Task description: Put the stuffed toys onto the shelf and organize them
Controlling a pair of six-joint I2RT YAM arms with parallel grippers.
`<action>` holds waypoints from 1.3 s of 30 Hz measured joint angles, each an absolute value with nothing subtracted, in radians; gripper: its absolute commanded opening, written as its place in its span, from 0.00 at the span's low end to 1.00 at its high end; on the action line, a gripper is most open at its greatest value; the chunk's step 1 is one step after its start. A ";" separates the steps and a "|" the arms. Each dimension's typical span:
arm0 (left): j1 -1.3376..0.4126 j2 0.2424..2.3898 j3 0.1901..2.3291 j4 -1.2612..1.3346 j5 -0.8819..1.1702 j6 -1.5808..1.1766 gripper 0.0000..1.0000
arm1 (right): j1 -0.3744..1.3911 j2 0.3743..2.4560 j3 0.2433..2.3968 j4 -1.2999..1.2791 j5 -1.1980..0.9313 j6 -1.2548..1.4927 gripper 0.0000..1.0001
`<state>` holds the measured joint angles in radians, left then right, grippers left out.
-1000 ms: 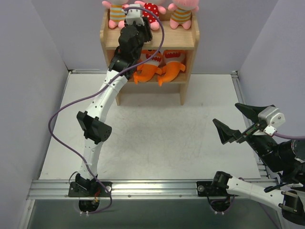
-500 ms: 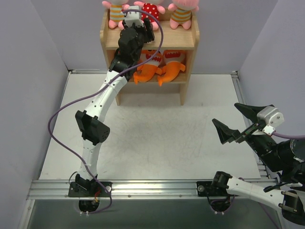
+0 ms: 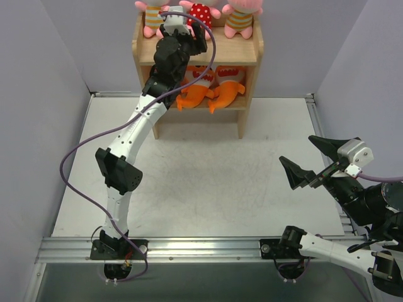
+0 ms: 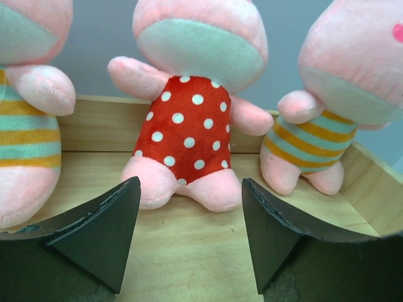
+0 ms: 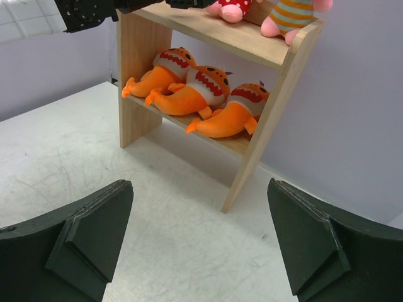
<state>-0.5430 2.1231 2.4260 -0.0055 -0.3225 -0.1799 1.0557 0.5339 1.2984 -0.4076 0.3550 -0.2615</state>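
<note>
The wooden shelf [image 3: 238, 51] stands at the back of the table. Three pink dolls sit on its top tier: a striped one [image 3: 153, 17], the red polka-dot one [image 3: 200, 12] and another striped one [image 3: 240, 17]. Three orange fish [image 5: 157, 74] [image 5: 196, 88] [image 5: 232, 114] lie in a row on the middle tier. My left gripper [image 4: 191, 185] is open and empty just above the top tier, right in front of the polka-dot doll [image 4: 189, 129] without touching it. My right gripper [image 3: 297, 151] is open and empty over the table's right side, far from the shelf [image 5: 277, 107].
Grey walls close in the table on the left, back and right. A metal rail [image 3: 201, 245] runs along the near edge by the arm bases. The left arm [image 3: 135, 129] stretches from its base up across the shelf's left front, partly covering the leftmost fish.
My left gripper has edged a little back over the top tier, away from the dolls, and its elbow has shifted left. The right arm has barely moved.
</note>
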 measured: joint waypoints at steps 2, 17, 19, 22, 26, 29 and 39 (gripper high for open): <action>-0.548 2.111 2.422 0.002 -0.321 -0.180 0.75 | 1.056 0.534 1.298 -0.408 0.355 -0.262 0.91; -0.565 1.978 2.265 0.026 -0.313 -0.167 0.84 | 1.056 0.535 1.285 -0.389 0.360 -0.262 0.91; -0.569 1.929 2.203 0.027 -0.309 -0.157 0.86 | 1.056 0.536 1.275 -0.383 0.364 -0.262 0.92; -0.574 1.816 2.068 0.031 -0.307 -0.134 0.88 | 1.056 0.536 1.259 -0.373 0.380 -0.261 0.96; -0.575 1.633 1.869 0.031 -0.311 -0.097 0.93 | 1.056 0.541 1.227 -0.352 0.401 -0.261 0.98; -0.575 1.461 1.697 0.031 -0.337 -0.062 0.96 | 1.056 0.542 1.191 -0.329 0.420 -0.257 0.99; -0.573 0.893 1.201 -0.068 -0.519 0.012 0.94 | 1.056 0.508 1.009 -0.212 0.562 -0.200 0.99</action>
<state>-0.5732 0.8932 1.2007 -0.0685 -0.5186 0.0120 1.0557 0.5079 1.0092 -0.2123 0.5625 -0.1997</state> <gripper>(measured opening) 0.940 0.994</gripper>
